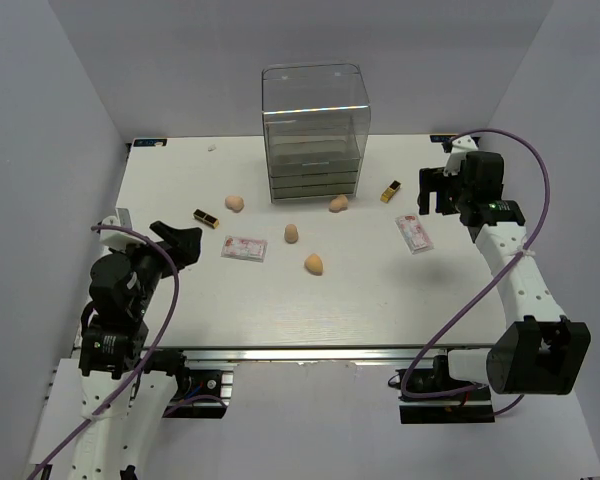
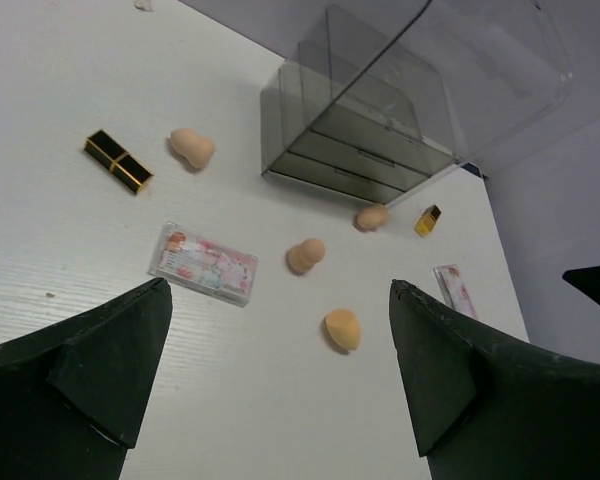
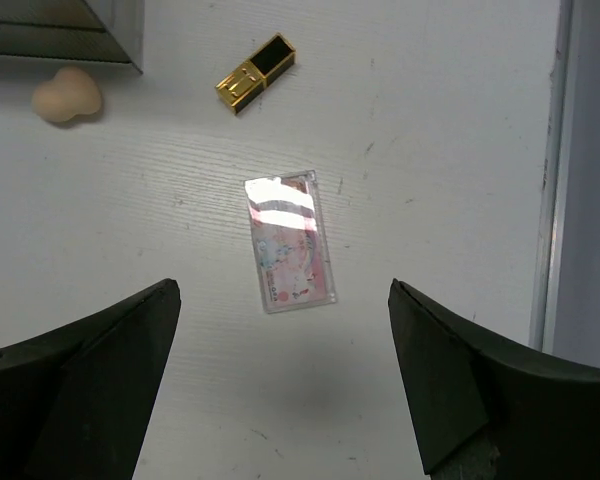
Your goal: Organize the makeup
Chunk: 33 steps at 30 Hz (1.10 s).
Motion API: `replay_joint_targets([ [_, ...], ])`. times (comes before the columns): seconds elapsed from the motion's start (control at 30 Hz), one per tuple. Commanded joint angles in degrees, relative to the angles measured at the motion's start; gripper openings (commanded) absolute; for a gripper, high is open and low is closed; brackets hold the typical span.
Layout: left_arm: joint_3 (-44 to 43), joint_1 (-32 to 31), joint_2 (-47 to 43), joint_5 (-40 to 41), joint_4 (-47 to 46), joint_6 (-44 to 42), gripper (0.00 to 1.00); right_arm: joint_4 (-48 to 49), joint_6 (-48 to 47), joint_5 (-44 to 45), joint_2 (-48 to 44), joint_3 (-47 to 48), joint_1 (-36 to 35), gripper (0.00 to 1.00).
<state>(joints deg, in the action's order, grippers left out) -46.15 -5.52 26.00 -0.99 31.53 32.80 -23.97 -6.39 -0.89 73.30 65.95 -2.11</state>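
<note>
your right hand hangs open over the packet, not aligned for a top grasp; your left hand is open and empty too.

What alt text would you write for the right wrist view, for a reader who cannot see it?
A flat pink-white packet lies on the white table below the open right gripper, with a black-and-gold lipstick tube and a peach sponge farther off.

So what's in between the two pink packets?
A peach sponge sits between the left packet and the right packet; a second sponge lies just nearer the arms. The top view shows it.
</note>
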Motion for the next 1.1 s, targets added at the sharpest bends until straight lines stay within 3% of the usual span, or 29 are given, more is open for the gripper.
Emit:
replay_joint_targets([
  [0.0,1.50,0.16,0.19,-7.52,-1.46,1.74,0.98,1.81,-3.63,-6.85,-4.21,0.50,-0.09,0.89],
  [0.13,3.43,0.16,0.63,-10.42,-5.06,5.25,0.98,0.95,-19.23,-23.95,-8.07,-3.28,-0.09,0.89],
  [0.17,4.83,0.16,0.98,-12.26,-7.25,7.26,0.96,-0.45,-24.93,-29.99,-9.74,-3.90,-0.18,0.89],
  [0.23,6.59,0.16,1.51,-13.76,-10.16,9.99,0.85,-1.08,-28.49,-33.64,-11.50,-5.92,-0.52,0.89],
  [0.27,8.95,0.16,2.38,-15.60,-14.00,13.23,0.76,-1.69,-29.46,-34.79,-11.86,-6.27,-0.88,0.89],
  [0.3,9.93,0.16,3.00,-16.14,-15.69,15.17,0.50,-2.39,-30.77,-35.32,-11.86,-6.28,-1.58,0.89],
  [0.4,13.61,-0.10,6.25,-17.73,-23.07,22.03,0.14,-7.47,-33.58,-39.18,-10.55,-4.44,-2.37,0.89],
  [0.5,16.26,-1.33,7.92,-14.67,-30.72,27.22,0.14,-8.47,-29.67,-42.53,-8.53,-2.67,-2.55,0.89],
  [0.6,17.06,-4.05,11.77,-10.80,-37.58,30.39,0.23,-5.93,-26.06,-44.47,-7.64,-3.28,-2.64,0.86],
  [0.77,16.10,-12.74,22.76,-4.12,-46.80,32.68,0.55,4.45,-17.09,-43.68,-7.73,-5.40,-3.25,0.66],
  [0.93,14.51,-23.12,36.37,3.44,-55.33,34.44,0.62,5.16,-10.84,-40.70,-3.96,-2.67,-3.60,0.52],
  [1.07,12.76,-26.29,44.02,8.54,-64.11,34.79,0.65,9.98,-5.13,-37.79,-4.13,-4.34,-3.69,0.58],
])
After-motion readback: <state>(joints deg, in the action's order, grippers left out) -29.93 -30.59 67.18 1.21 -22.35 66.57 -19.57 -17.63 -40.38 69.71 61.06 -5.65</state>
